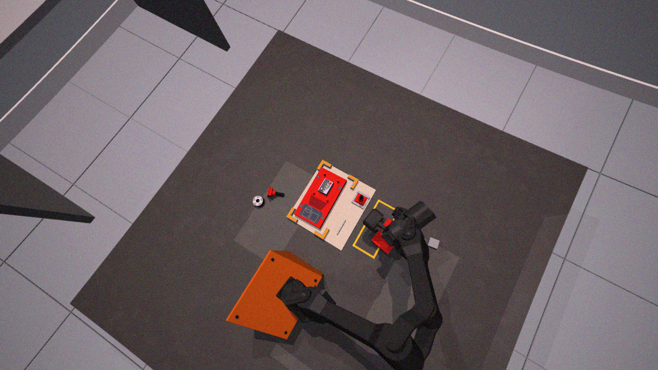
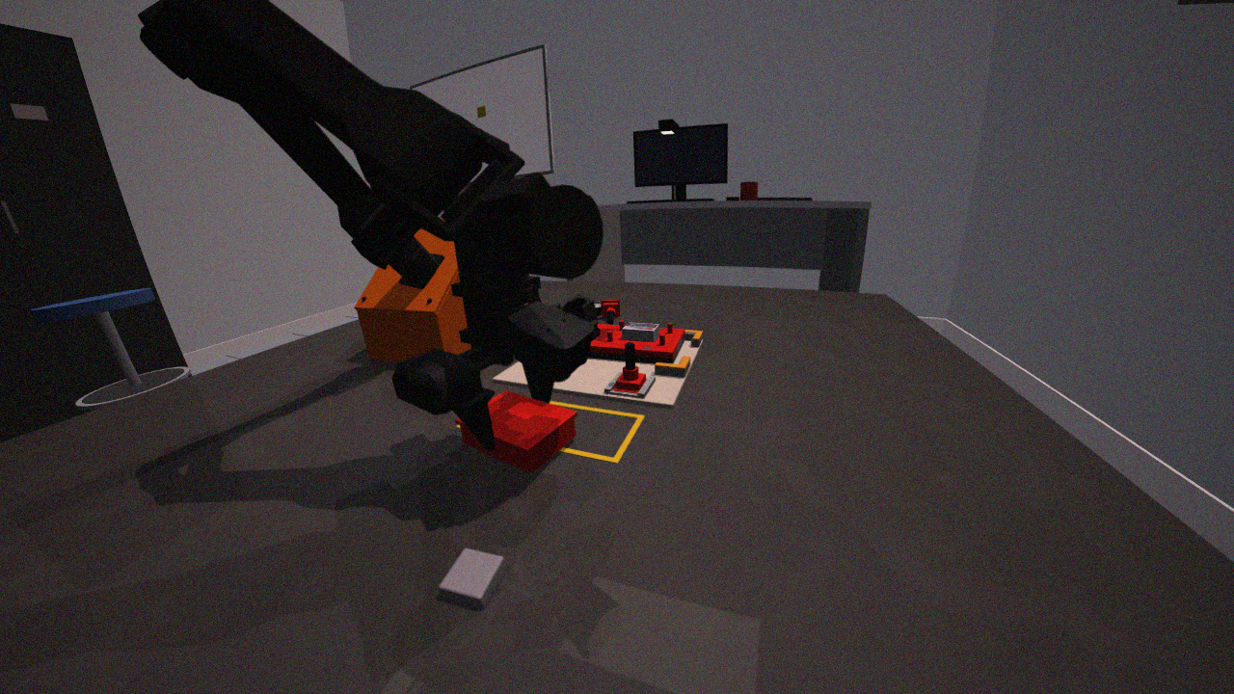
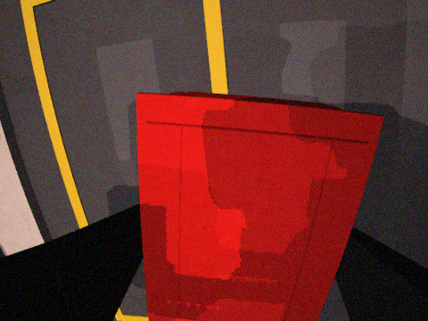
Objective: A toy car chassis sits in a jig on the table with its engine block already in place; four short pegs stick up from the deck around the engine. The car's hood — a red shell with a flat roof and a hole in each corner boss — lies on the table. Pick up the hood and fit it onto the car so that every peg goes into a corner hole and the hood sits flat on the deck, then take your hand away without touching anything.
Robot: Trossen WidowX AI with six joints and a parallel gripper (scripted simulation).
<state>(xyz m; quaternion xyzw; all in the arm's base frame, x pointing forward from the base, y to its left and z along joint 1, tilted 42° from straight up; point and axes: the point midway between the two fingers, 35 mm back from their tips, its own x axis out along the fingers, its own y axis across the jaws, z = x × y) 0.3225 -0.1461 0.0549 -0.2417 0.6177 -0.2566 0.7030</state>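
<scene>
The red hood lies flat roof up, across the right long side of the yellow outline. My gripper is shut on the hood, one finger against each long side. The hood is at table height; I cannot tell a small gap beneath it. Its corner holes are hidden. The red chassis sits in its jig, with the grey engine block on the deck and short pegs standing around it.
The pale jig board has orange corner brackets and carries a red part with an upright black post. A red part and white wheel lie beyond. A pale block and orange housing stand nearby.
</scene>
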